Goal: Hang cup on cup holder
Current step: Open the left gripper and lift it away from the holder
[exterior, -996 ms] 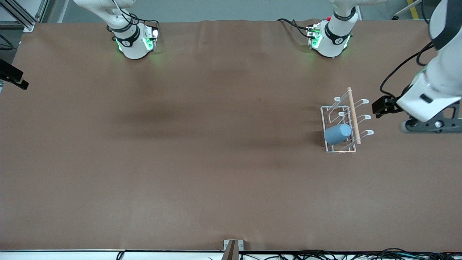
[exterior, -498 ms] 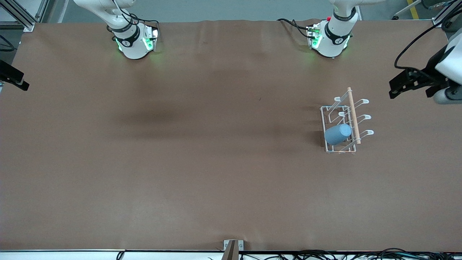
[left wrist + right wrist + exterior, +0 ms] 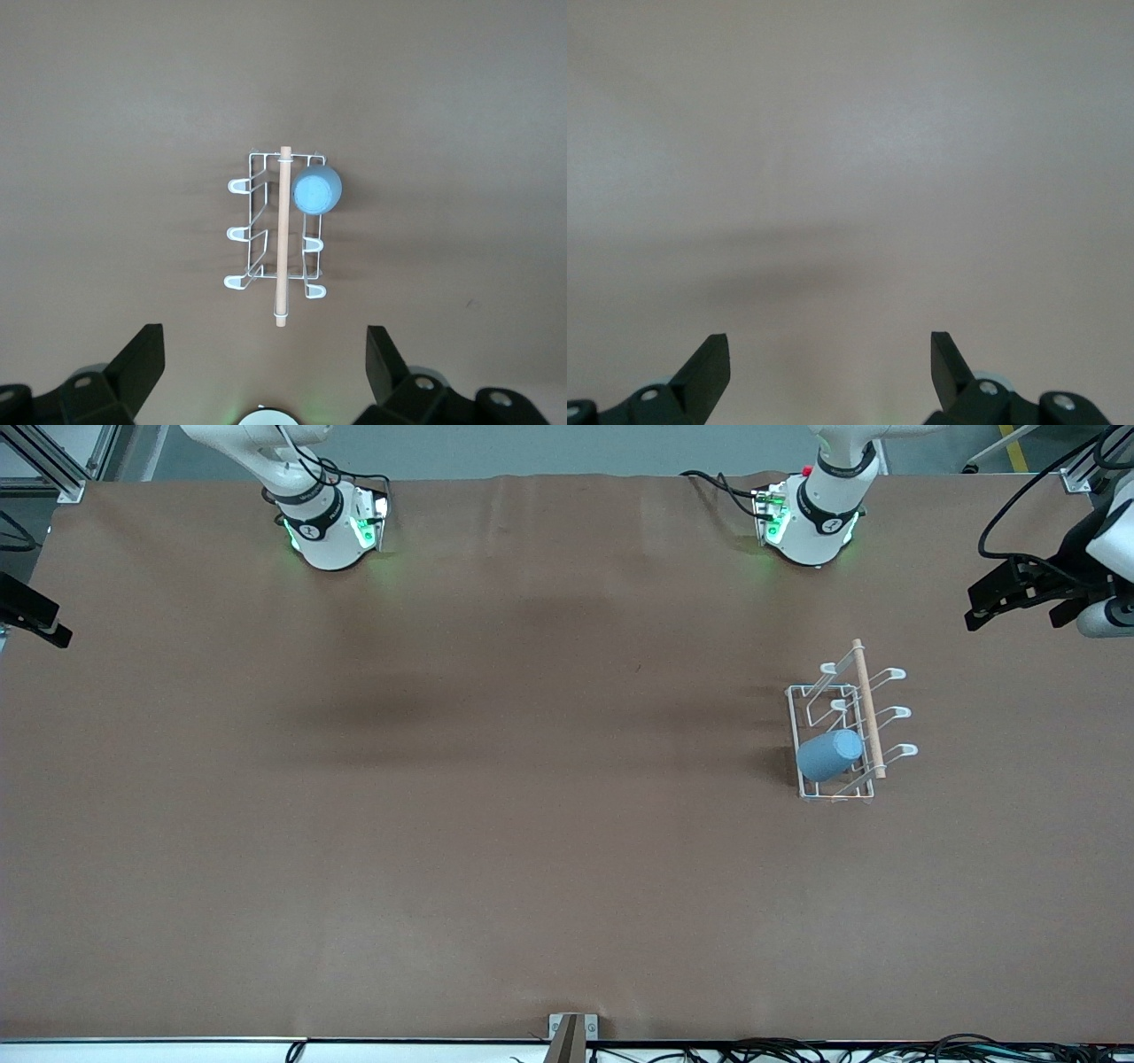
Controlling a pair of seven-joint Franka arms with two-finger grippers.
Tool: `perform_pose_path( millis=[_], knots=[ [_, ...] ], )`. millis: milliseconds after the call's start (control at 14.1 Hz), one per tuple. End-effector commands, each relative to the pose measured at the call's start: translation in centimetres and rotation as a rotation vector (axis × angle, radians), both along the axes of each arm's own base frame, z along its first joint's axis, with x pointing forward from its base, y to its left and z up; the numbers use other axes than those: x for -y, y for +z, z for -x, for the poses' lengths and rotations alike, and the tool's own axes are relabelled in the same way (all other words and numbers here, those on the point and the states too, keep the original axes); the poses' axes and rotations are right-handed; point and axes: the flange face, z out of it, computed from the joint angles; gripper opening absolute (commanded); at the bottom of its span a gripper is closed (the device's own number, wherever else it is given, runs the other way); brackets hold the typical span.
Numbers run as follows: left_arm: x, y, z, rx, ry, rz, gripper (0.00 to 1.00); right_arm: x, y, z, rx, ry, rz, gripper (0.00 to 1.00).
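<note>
Cup (image 3: 828, 754) sits mouth-down over a prong of the cup holder (image 3: 837, 731), toward my left arm's end of the tabletop (image 3: 496, 824). My left end effector (image 3: 266, 367) hangs spread wide and empty, high over the tabletop at about 1 o'clock from the holder. Right end effector (image 3: 830, 367), equally wide and empty, waits. Risk: the cup looks tilted; a nudge to the light rack could tip it off.

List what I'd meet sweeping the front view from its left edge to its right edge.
Right arm's base → left arm's base → cup, hung on the cup holder → left gripper, fingers open, up at the left arm's end of the table.
</note>
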Motion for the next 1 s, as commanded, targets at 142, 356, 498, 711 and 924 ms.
perform_pose_path(
  millis=[142,356,498,711,924],
  knots=[
    [0.1,-0.7,1.8,0.007,-0.023,-0.002,1.00,0.2,0.0,0.1,0.005,-0.009,0.018,1.00],
    [0.5,-0.5,1.5,0.023,-0.032,-0.005,1.00,0.0,-0.1,0.1,0.004,-0.008,0.021,1.00],
    [0.4,-0.1,1.4,0.027,-0.029,-0.006,1.00,0.1,-0.3,-0.1,0.007,-0.012,0.020,1.00],
    [0.3,0.4,1.2,0.035,-0.025,-0.003,1.00,0.2,-0.4,-0.2,0.004,-0.013,0.018,1.00],
    [0.3,0.0,1.0,0.029,-0.030,-0.002,1.00,0.2,-0.6,-0.2,-0.002,-0.012,0.018,1.00]
  ],
)
